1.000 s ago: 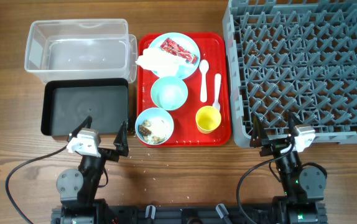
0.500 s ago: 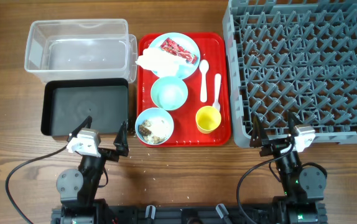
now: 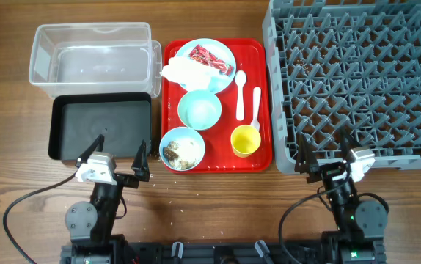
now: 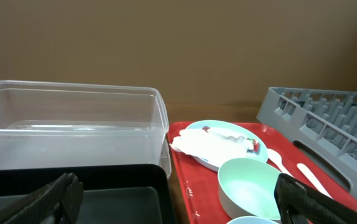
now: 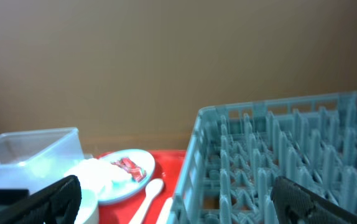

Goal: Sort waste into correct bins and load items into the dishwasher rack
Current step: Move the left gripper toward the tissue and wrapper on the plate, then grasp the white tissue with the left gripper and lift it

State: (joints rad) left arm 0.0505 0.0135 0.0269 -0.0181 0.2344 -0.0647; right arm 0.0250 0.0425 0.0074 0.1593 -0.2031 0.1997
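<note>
Red snack wrapper [image 3: 212, 59] and crumpled white tissue [image 3: 183, 70] lie together on a pale blue plate [image 3: 218, 46] at the far end of a red serving tray [image 3: 218, 160] in the middle of the wooden tabletop [image 3: 210, 205]. Nearer on the tray sit a mint-green bowl [image 3: 199, 110] and a light blue bowl [image 3: 162, 147] holding crumbly food scraps [image 3: 180, 152]. To their right are a white spoon [image 3: 240, 94], a white fork [image 3: 256, 106] and a small yellow cup [image 3: 245, 141].

Left of the red tray, a clear plastic tub [image 3: 93, 28] stands at the far side, with a black tray [image 3: 100, 128] just in front of it. The grey dishwasher rack [image 3: 357, 73] fills the right side.

The left gripper [image 3: 117, 150] sits at the black tray's near edge, its fingers [image 4: 48, 202] spread wide and gripping nothing. The right gripper [image 3: 323, 143] sits at the rack's near left corner, its fingers [image 5: 54, 196] likewise spread wide and holding nothing.
</note>
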